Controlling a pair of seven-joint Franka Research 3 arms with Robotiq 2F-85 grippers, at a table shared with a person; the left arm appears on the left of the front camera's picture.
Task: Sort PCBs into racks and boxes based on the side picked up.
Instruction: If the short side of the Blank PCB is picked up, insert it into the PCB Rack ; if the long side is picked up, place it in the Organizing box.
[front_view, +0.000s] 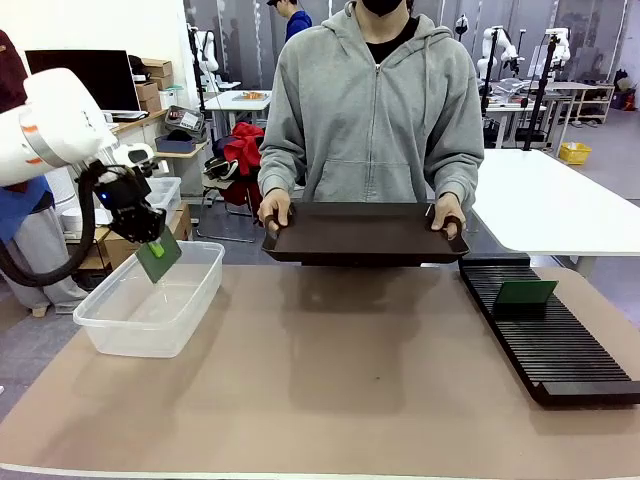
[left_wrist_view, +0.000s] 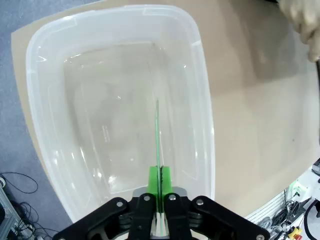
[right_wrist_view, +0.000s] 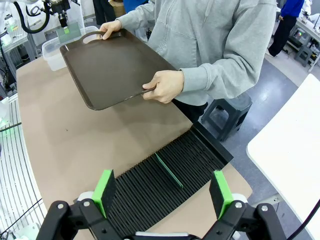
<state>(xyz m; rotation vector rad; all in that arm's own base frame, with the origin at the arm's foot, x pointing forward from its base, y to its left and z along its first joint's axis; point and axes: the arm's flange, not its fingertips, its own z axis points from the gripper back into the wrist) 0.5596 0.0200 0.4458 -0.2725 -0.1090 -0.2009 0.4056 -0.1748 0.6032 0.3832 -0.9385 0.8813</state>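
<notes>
PCB (left_wrist_view: 157, 145) between left claw (left_wrist_view: 158, 187) pads

Robotics lab or workshop, large open room. White robot arms on stands (front_view: 497, 45) behind person, beside white work desks (front_view: 545, 195) carrying small gear. Yellow bin (front_view: 574, 152) on grey floor far right. Cardboard boxes (front_view: 153, 82) and dark monitor (front_view: 100, 75) on bench at left wall. Cables and power strip (left_wrist_view: 300, 191) on floor beside brown-topped desk (front_view: 330, 380). Stool (right_wrist_view: 231, 112) behind person. Other people stand in background.
</notes>
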